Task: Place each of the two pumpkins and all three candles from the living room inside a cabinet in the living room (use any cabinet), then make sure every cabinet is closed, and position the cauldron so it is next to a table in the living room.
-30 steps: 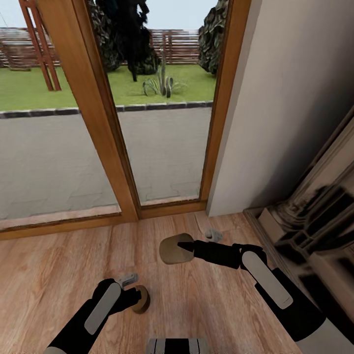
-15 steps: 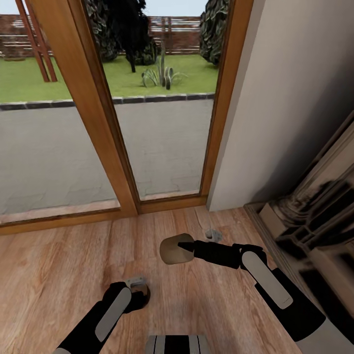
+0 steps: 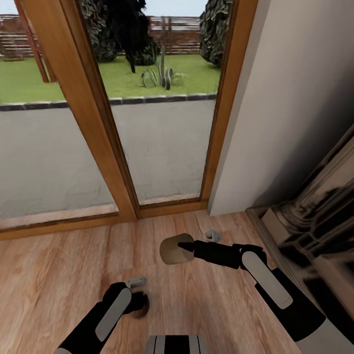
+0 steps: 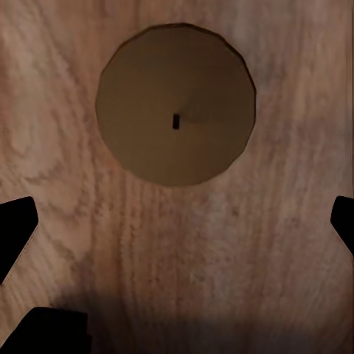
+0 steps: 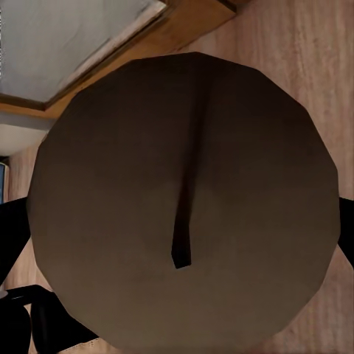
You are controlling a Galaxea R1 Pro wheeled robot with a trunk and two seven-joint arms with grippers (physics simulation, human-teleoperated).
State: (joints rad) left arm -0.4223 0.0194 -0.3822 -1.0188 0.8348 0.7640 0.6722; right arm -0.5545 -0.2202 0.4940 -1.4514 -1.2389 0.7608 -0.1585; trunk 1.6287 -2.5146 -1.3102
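While the glass door (image 3: 147,123) and wooden floor (image 3: 49,275) frame the scene, the right pincer (image 3: 183,246) grips one candle (image 3: 171,249). The second candle (image 4: 175,103) stands on the floor beneath the spread left pincer (image 4: 177,221) (centre both fingers around it, then descend straight before clenching).

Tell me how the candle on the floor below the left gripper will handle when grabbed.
The candle stands wick up on the floor, looking short and wide, so it is probably stable under a nudge. If tipped, its round side would likely roll. The right gripper holds a similar candle undeformed, suggesting stiffness.
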